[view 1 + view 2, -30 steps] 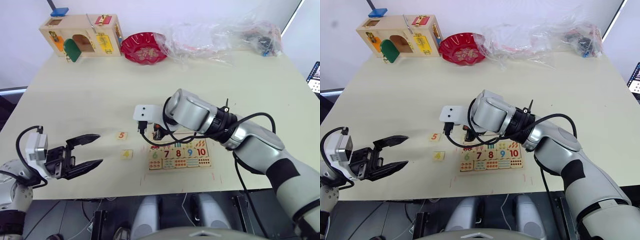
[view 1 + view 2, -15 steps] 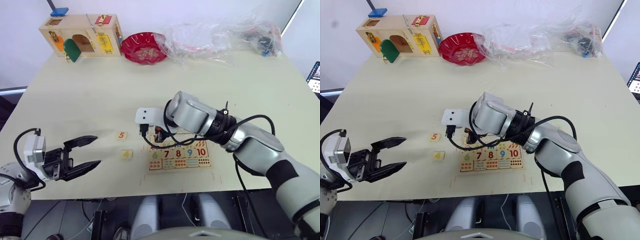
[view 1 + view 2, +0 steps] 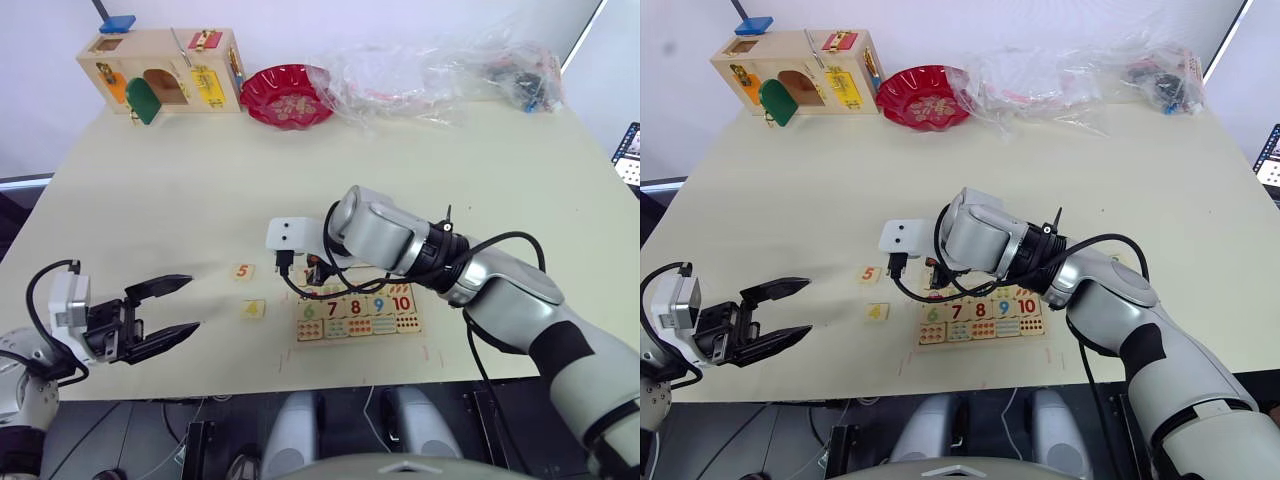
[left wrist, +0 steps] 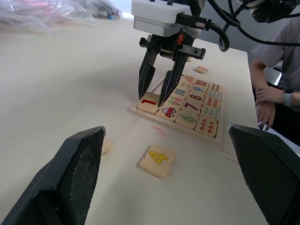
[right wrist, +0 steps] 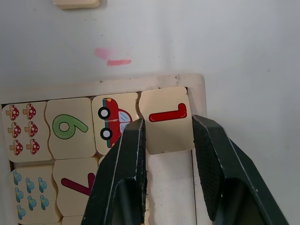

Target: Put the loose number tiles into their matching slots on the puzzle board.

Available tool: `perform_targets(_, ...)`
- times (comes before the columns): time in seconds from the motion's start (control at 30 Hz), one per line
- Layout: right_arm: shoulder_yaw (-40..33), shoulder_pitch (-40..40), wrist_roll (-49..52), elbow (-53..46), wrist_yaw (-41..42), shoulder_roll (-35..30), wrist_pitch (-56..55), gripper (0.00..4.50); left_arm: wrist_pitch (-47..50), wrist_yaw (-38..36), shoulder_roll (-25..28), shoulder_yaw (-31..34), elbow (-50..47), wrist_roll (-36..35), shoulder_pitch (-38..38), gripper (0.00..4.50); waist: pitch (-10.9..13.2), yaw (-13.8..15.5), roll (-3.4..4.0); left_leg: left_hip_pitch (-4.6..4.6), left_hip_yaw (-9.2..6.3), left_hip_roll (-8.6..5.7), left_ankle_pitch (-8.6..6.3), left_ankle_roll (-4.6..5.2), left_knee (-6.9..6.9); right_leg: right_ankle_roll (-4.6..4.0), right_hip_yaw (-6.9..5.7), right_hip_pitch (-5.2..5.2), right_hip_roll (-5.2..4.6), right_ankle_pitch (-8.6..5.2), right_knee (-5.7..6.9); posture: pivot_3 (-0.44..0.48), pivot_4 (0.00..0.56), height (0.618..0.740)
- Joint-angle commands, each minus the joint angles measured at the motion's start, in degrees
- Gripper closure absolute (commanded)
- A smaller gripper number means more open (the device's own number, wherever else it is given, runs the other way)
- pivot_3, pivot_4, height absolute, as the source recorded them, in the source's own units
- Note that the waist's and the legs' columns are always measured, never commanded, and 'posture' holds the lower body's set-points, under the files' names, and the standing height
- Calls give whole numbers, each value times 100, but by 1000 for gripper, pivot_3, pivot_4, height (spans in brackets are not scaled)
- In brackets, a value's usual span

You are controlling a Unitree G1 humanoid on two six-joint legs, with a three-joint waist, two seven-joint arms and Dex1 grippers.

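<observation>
My left gripper (image 3: pixel 165 310) waits with its jaws wide apart at lower left, clear of the loose 4 tile (image 3: pixel 253 309) and 5 tile (image 3: pixel 242 271). At centre, my right gripper (image 4: pixel 157 96) straddles the 1 tile (image 5: pixel 166 119) in the puzzle board (image 3: pixel 362 329) corner, jaws closed on it, apparently seating it in its slot

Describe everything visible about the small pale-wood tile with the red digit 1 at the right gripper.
The pale-wood square tile printed with a red 1 has rounded corners and a smooth light face. It lies flat in the corner slot of the pale-wood puzzle board, right against the raised rim, beside the red car picture tile. The right gripper stands over it with its black fingers closed on either side of the tile, gripping it. The neighbouring slot looks vacant.
</observation>
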Motion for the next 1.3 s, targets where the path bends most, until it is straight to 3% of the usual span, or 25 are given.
perform_targets(0.03, -65, -6, -41, -51, 56, 51, -81, 3632, -89, -178, 92, 224, -27, -25, 45, 0, 0, -2, 0, 0, 0, 0, 0, 0, 0, 0, 0, 0, 0, 0, 0, 0, 150, 740)
perform_targets(1.3, -42, 117, -290, 113, 378, 50, -362, 3632, -69, -178, 82, 343, -70, -32, 144, 0, 1, -5, 1, 1, -1, 3, 0, 0, -3, -3, 0, -1, -1, -1, 0, 0, 150, 740)
